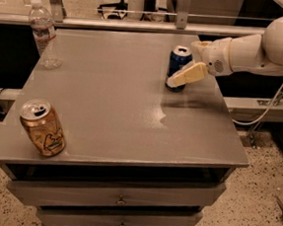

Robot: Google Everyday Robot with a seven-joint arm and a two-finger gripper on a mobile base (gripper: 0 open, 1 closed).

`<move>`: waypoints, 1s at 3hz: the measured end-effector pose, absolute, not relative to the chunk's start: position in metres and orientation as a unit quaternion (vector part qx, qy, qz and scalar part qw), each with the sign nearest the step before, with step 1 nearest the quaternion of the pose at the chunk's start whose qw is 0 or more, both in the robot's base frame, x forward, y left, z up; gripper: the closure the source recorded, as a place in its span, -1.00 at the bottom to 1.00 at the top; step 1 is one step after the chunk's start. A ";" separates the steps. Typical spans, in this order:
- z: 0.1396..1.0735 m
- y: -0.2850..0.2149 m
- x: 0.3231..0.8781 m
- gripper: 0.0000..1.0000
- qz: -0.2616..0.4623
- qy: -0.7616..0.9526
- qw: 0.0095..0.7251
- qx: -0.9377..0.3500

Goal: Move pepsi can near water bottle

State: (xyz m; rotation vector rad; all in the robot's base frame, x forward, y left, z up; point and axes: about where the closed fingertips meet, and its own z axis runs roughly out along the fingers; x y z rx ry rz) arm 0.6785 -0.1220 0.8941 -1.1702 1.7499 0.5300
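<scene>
The pepsi can [177,61], dark blue with a silver top, stands upright at the far right of the grey table [107,107]. My gripper [183,63] reaches in from the right on a white arm. It is open with one tan finger [188,74] in front of the can's lower side and the other behind the can's top. The water bottle [43,32], clear with a white cap, stands upright at the far left corner, well apart from the can.
An orange-tan can [43,128] with a swirl design stands at the table's front left corner. Drawers [119,199] sit below the tabletop. A rail and glass partition [139,25] run behind the table. A cable [268,108] hangs at the right.
</scene>
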 end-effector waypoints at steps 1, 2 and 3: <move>0.887 -0.116 0.683 -0.51 0.235 0.710 0.471 -0.467; 0.904 -0.118 0.692 0.11 0.249 0.695 0.499 -0.454; 0.930 -0.122 0.697 0.73 0.252 0.679 0.524 -0.448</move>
